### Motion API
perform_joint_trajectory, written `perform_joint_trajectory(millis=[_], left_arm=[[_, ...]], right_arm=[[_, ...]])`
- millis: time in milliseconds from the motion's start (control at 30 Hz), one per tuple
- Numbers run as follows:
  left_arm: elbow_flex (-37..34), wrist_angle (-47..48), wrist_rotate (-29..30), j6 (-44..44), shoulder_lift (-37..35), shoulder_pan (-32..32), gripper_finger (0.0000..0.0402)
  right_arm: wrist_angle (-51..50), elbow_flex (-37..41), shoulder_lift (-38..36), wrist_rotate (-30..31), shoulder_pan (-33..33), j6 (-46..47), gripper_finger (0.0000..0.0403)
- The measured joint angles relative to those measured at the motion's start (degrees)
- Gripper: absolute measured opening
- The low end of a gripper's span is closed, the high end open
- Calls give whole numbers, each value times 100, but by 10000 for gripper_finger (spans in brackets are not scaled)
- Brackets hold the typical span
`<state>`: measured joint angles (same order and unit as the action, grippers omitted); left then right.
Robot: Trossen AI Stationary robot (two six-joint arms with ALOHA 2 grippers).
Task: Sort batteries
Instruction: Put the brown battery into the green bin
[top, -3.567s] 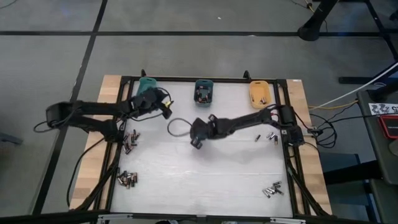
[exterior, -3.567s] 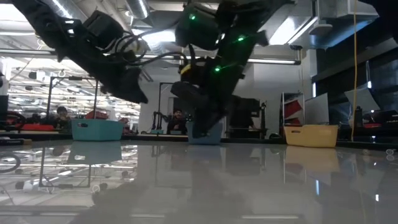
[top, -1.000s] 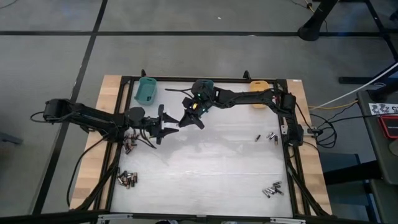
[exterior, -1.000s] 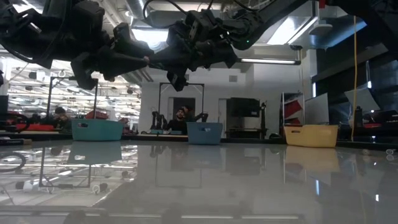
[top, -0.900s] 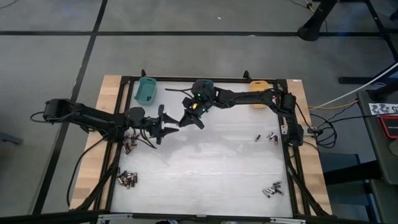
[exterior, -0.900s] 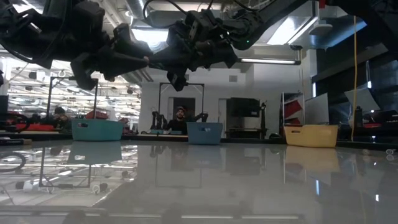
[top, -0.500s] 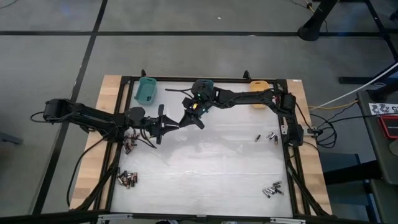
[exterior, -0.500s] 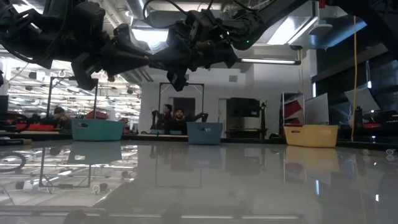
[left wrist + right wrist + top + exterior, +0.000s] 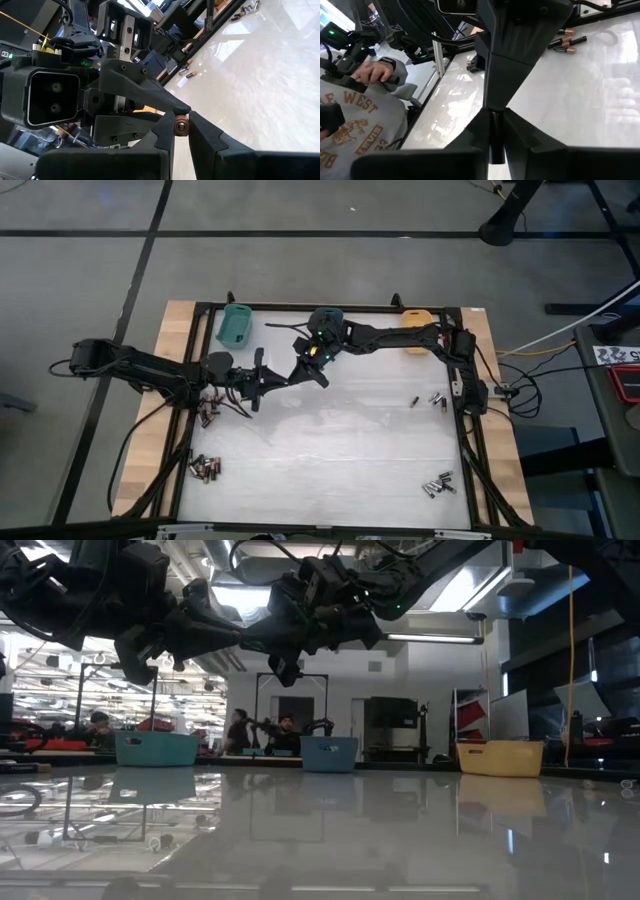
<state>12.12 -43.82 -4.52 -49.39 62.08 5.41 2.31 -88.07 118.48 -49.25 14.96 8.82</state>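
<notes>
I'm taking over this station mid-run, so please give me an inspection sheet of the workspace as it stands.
Surface: glossy white table, black frame.
Job's things: batteries in piles at left, front left, right, front right; one battery held between both grippers above the table.
Bins: teal bin, blue bin, orange bin along the far edge.
Clutter: nothing seen.
Grippers: left gripper and right gripper meet tip to tip, the left shut on the battery, the right opening.
Cables: white cable off the right side.
Surroundings: person's hand on a controller.
</notes>
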Motion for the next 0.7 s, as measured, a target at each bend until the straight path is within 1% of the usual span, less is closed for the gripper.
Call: perform_joint_trajectory(millis=[67,167,267,367,433,467,500,567,633,700], left_arm=[[0,-4,43,-1,0,0,31],[0,11,189,81,-2,0,31],[0,5,265,292,-2,0,32],[0,3,347,671,-2,0,32],[0,-4,674,1218,-21,-4,28],[0,-29,1002,1582,-22,-4,25],[0,-41,1481,1972,-22,-4,22],[12,-2,2646,2616,-51,0,20],[128,237,3903,2950,-116,58,20],[344,838,4884,3101,-249,239,21]], right_arm=[[2,0,0,27,0,2,58],[48,0,0,100,36,1,95],[45,-47,0,-8,174,-18,135],[39,-55,-2,-124,384,-26,169],[-41,-55,-2,-192,561,13,185],[-101,-55,-2,-189,667,92,190],[-213,-57,-2,-154,769,152,194],[-520,-57,-2,36,956,152,198],[-774,-55,-2,193,1099,94,198],[-942,-55,-2,218,1186,-22,195]])
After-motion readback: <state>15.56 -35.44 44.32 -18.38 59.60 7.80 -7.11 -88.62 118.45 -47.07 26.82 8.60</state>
